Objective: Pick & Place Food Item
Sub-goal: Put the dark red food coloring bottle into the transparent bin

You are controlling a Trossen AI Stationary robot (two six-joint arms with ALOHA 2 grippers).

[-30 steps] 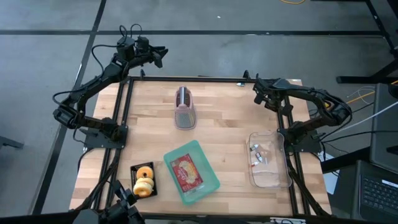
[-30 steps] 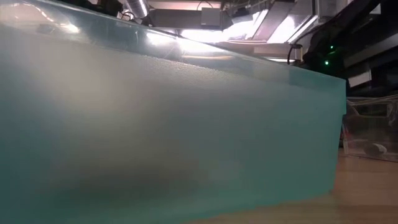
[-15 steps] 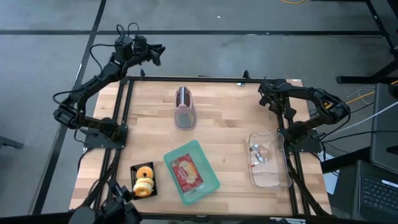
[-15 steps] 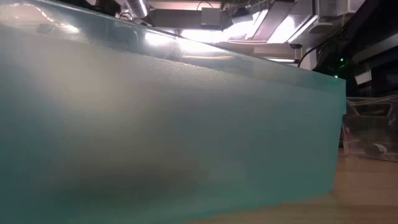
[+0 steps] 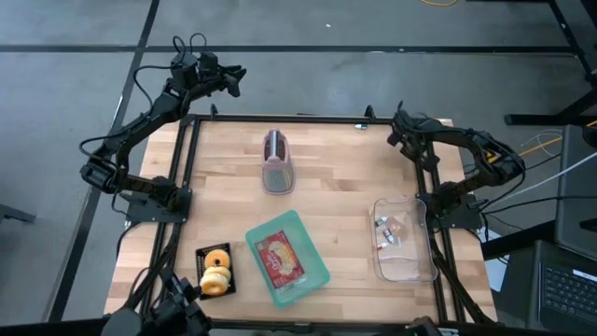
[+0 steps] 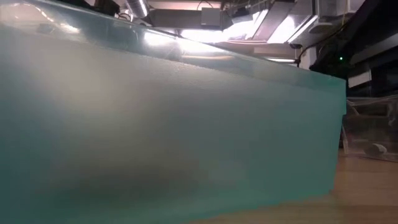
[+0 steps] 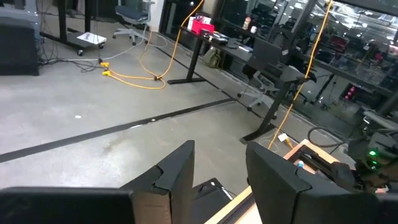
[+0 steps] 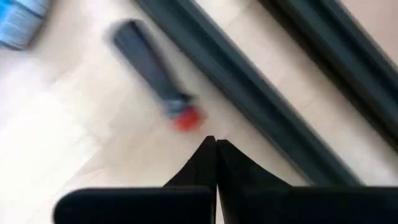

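A red food packet point(image 5: 280, 259) lies in a teal tray point(image 5: 315, 273) at the table's near middle. Three donuts point(image 5: 215, 271) sit on a small black tray point(image 5: 201, 254) at the near left. My left gripper point(image 5: 235, 78) is open and empty, beyond the table's far left corner; its fingers show apart in the left wrist view point(image 7: 219, 180). My right gripper point(image 5: 395, 128) is shut and empty over the table's far right corner; its fingertips meet in the right wrist view point(image 8: 216, 152).
A mauve toaster-like object point(image 5: 277, 161) stands at the far middle. A clear plastic container point(image 5: 403, 241) with small items lies at the right edge, also in the low view point(image 6: 370, 134). The teal tray's wall point(image 6: 155, 124) fills the low view. A dark frame rail point(image 8: 249, 81) borders the table.
My right gripper has drawn back toward the table's far right corner, staying shut. In the low view the right arm has moved a little to the right.
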